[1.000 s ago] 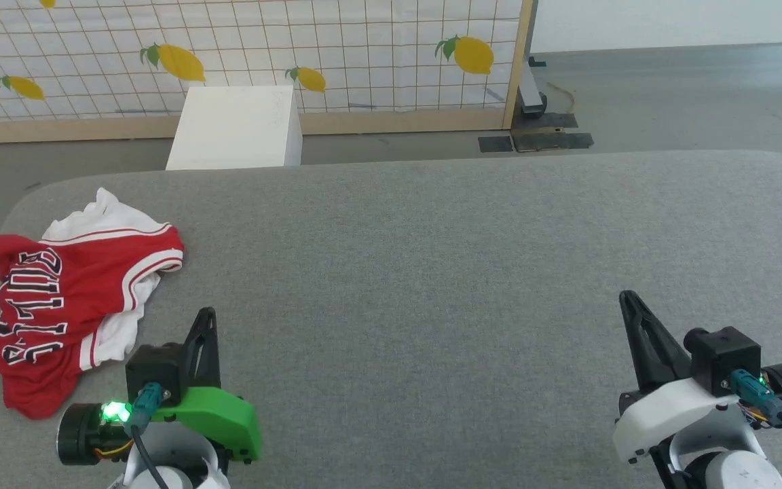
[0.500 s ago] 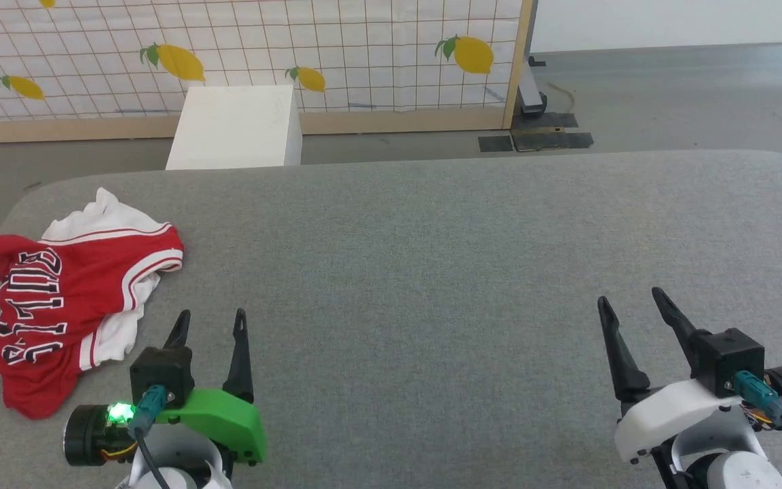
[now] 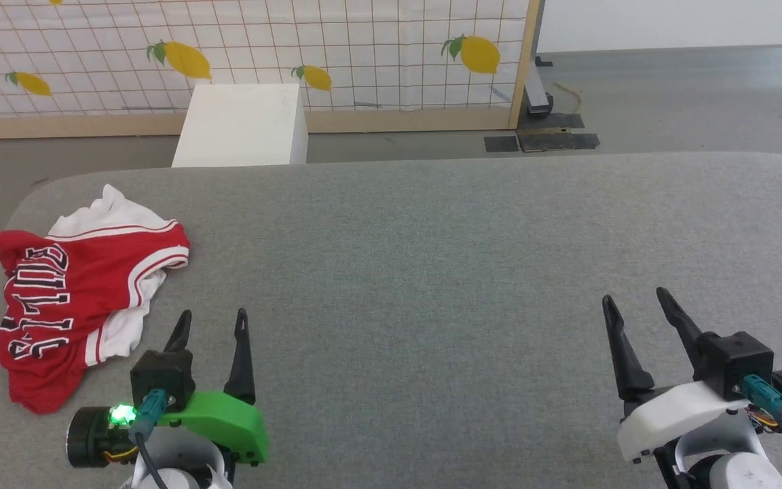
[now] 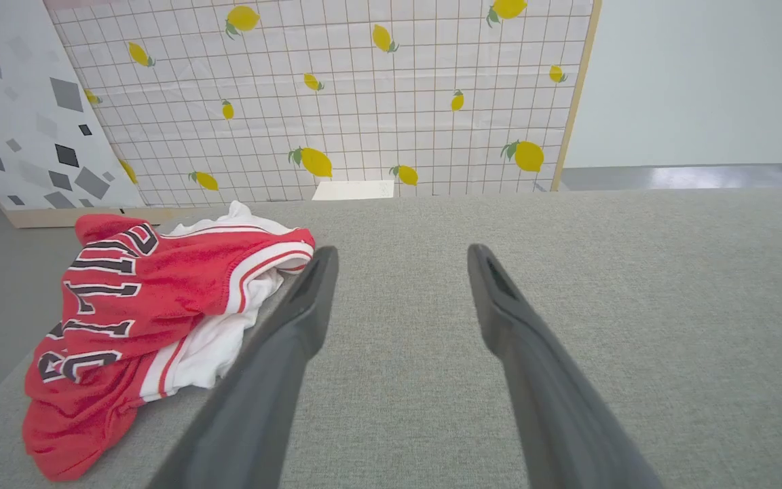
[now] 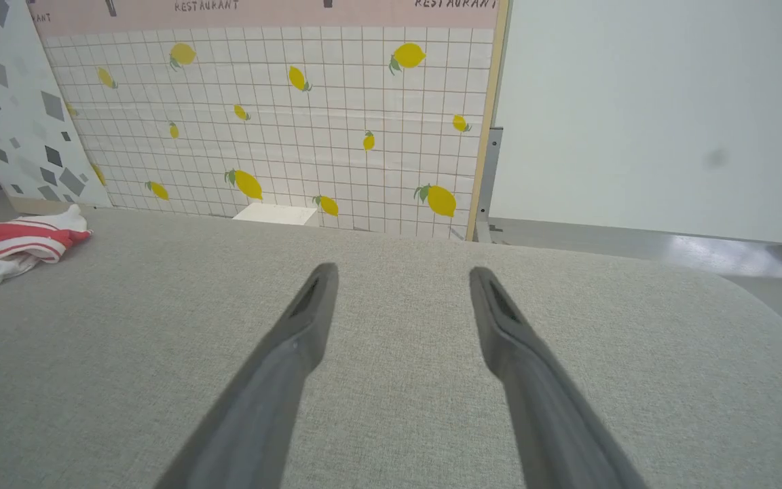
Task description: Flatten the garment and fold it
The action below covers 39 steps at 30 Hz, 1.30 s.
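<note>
Head view: the garment (image 3: 72,299) lies bunched in a heap at the left end of the grey table (image 3: 432,272), close to its left edge, with the lettered red front uppermost and white sleeve cloth poking out at the far and near sides. The left gripper (image 3: 213,314) hovers at the table's near edge just beside the heap, fingers apart and empty. The right gripper (image 3: 635,295), also spread and empty, is at the near edge towards the table's right end, well apart from the cloth. A white box (image 3: 241,125) and a lemon-print panel (image 3: 364,54) stand beyond the table's far edge, out of reach of the work. Nothing lies on the table between the grippers and the heap.

Left wrist view: the shirt looks light, soft and limp, likely to sag and drag along the table's felt-like cover rather than slide. The striped sleeve hem nearest the table's middle offers a firm pinch point; a shoulder seam would spread it better, but those are buried in folds.

Right wrist view: only a sleeve tip of the shirt shows, at the table's left end, so this arm faces a long reach.
</note>
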Available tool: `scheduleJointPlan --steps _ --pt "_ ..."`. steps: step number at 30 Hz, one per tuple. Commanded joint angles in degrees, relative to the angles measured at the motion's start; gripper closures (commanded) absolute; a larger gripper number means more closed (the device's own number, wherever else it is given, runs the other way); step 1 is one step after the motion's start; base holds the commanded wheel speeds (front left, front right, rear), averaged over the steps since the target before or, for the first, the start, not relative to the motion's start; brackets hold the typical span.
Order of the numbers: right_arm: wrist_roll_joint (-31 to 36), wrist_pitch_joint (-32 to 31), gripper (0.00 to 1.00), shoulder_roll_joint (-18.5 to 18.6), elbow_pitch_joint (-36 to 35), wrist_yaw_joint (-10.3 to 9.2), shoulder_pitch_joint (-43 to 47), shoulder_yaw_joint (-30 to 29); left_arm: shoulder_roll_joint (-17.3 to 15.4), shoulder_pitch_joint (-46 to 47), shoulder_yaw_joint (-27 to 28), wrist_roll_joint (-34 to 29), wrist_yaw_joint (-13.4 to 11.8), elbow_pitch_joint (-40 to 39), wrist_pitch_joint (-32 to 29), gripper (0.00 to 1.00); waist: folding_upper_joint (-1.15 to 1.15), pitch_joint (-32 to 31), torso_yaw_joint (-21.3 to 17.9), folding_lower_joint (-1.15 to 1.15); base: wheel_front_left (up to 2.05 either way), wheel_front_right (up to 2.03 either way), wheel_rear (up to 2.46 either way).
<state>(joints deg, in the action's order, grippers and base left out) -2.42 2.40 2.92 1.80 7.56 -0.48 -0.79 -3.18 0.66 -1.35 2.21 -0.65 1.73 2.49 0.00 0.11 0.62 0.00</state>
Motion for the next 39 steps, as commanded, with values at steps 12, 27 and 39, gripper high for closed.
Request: scheduleJointPlan --steps 12,27,39 --pt "-1.83 1.94 0.0 -0.01 0.89 -0.02 0.59 -0.17 0.08 0.1 0.45 1.08 -1.0 0.23 1.9 0.0 0.0 0.17 3.14 0.0 0.0 0.0 0.0" --pt "-3.63 4.1 0.0 -0.02 2.71 -0.03 0.97 0.67 0.13 -0.88 1.16 3.14 -2.0 1.03 4.05 0.0 0.0 -0.22 9.48 0.0 0.0 0.0 0.0" --pt "-4.78 5.51 0.0 -0.02 4.07 -0.04 1.18 1.07 0.16 -1.56 1.31 5.18 -3.08 1.45 5.45 0.0 0.0 -0.47 13.56 0.0 0.0 0.0 0.0"
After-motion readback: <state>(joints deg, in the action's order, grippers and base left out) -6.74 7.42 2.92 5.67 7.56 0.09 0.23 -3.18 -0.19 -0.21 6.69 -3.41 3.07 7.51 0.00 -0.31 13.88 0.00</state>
